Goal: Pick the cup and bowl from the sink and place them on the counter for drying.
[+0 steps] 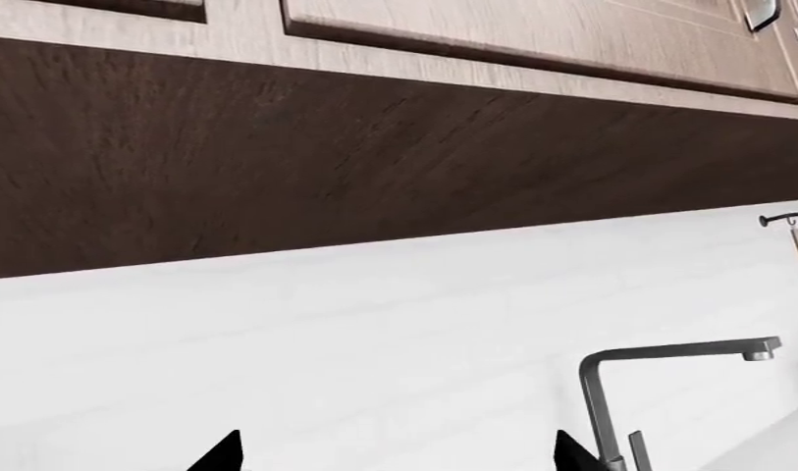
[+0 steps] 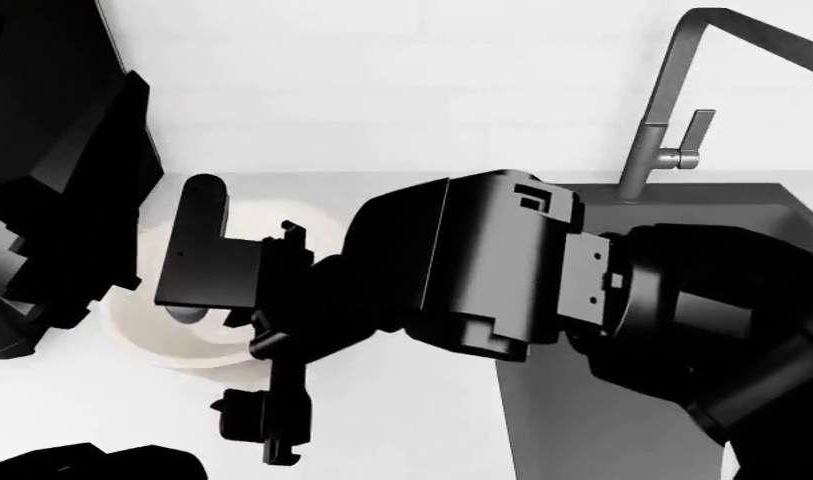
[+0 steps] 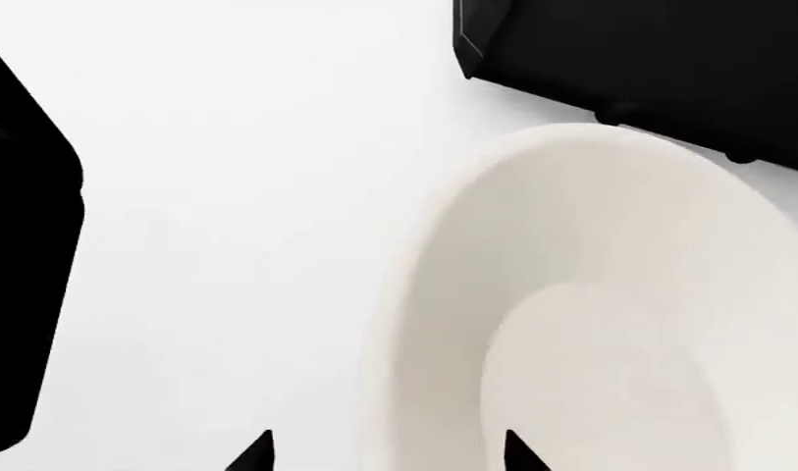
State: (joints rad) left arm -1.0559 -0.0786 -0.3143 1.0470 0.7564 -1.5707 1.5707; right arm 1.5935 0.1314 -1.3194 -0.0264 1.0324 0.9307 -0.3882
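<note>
So the large cream-white deep bowl (image 2: 166, 345) is already sitting on the smooth white countertop (image 2: 379, 420), left of the dark grey recessed sink (image 2: 580, 420). Looks like the release step to me. The right gripper (image 2: 226, 345) has its pincer spread, straddling the bowl's rim in the wrist view. Next it should lift clear without tipping the bowl. Left gripper (image 1: 399, 456) is spread too, empty, aimed at the wall. No cup visible anywhere.

No text, label, brand, number or sign can be read anywhere in these views. The surfaces that show are all plain — the bowl (image 3: 609, 324), the counter (image 3: 241, 196), the faucet (image 2: 673, 100) and the cabinet doors (image 1: 530, 39) carry no markings.
</note>
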